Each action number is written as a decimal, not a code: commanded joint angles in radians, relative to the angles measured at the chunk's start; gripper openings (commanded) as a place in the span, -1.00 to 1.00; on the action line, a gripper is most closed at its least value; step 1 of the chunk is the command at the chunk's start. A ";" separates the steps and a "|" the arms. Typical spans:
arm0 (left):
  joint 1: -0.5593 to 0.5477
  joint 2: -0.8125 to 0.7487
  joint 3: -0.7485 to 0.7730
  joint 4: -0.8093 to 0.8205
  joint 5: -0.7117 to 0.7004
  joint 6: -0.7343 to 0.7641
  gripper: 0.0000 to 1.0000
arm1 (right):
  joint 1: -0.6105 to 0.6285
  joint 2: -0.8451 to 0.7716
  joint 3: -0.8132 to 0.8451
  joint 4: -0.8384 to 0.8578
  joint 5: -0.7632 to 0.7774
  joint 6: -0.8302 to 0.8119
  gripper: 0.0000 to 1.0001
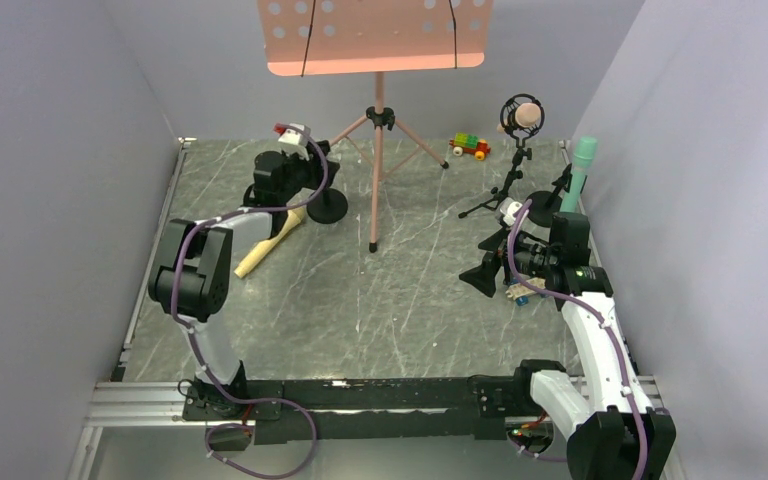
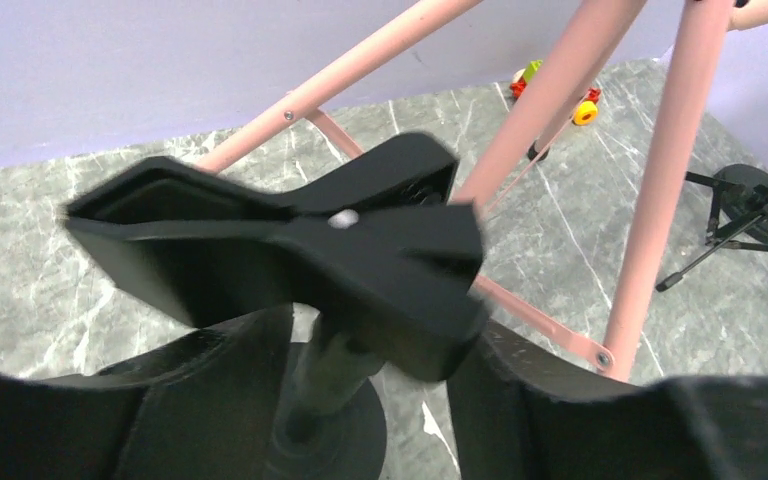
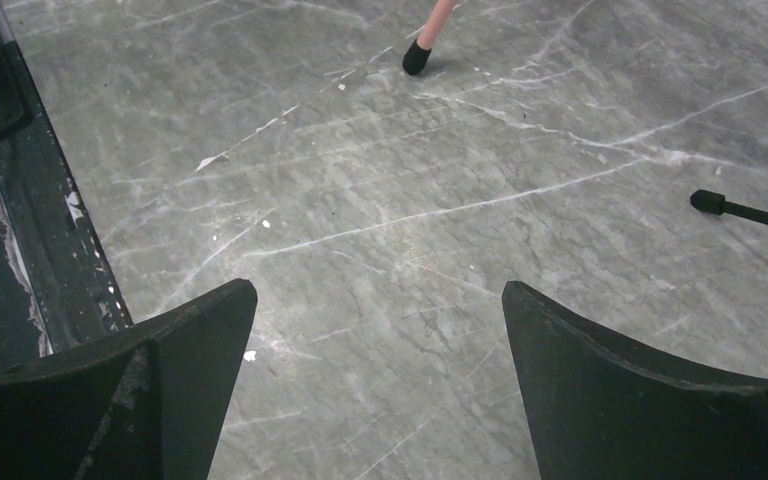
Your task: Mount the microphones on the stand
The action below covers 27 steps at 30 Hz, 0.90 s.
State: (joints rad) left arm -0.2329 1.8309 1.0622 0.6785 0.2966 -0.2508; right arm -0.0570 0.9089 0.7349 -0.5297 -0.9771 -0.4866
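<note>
A pale yellow microphone (image 1: 272, 243) lies flat on the table beside my left arm. A pink microphone (image 1: 525, 118) sits in the ring holder of a black tripod stand (image 1: 508, 185). The teal microphone (image 1: 583, 165) stands upright by the right wall. My left gripper (image 1: 315, 185) (image 2: 375, 330) straddles the pole just under the black spring clip (image 2: 290, 235) on a round-based stand (image 1: 328, 207) (image 2: 360, 430). Its fingers lie on both sides of the pole, and contact is unclear. My right gripper (image 1: 482, 275) (image 3: 380, 290) hangs open over bare table.
A pink music stand (image 1: 378, 120) with tripod legs (image 2: 650, 200) rises mid-table, one foot (image 3: 417, 57) ahead of the right gripper. A brick toy car (image 1: 469, 146) (image 2: 555, 85) sits at the back. Another small toy (image 1: 517, 293) lies by the right wrist. Walls close in on both sides.
</note>
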 commanded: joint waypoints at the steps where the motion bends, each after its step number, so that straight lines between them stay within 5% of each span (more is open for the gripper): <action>1: -0.007 0.037 0.063 -0.011 0.026 0.013 0.14 | 0.003 -0.013 0.024 0.012 -0.016 -0.009 0.99; 11: -0.018 0.033 0.058 -0.042 0.043 0.029 -0.17 | 0.003 -0.013 0.029 0.005 -0.014 -0.015 0.99; 17: -0.023 0.029 0.055 -0.067 0.052 0.036 -1.00 | 0.003 -0.015 0.027 0.007 -0.005 -0.017 0.99; 27: -0.033 -0.147 0.008 -0.135 0.028 0.181 -1.00 | 0.003 -0.010 0.031 0.005 -0.007 -0.019 0.99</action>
State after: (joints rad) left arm -0.2550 1.8095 1.0851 0.5735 0.3080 -0.1280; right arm -0.0570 0.9077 0.7349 -0.5297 -0.9733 -0.4870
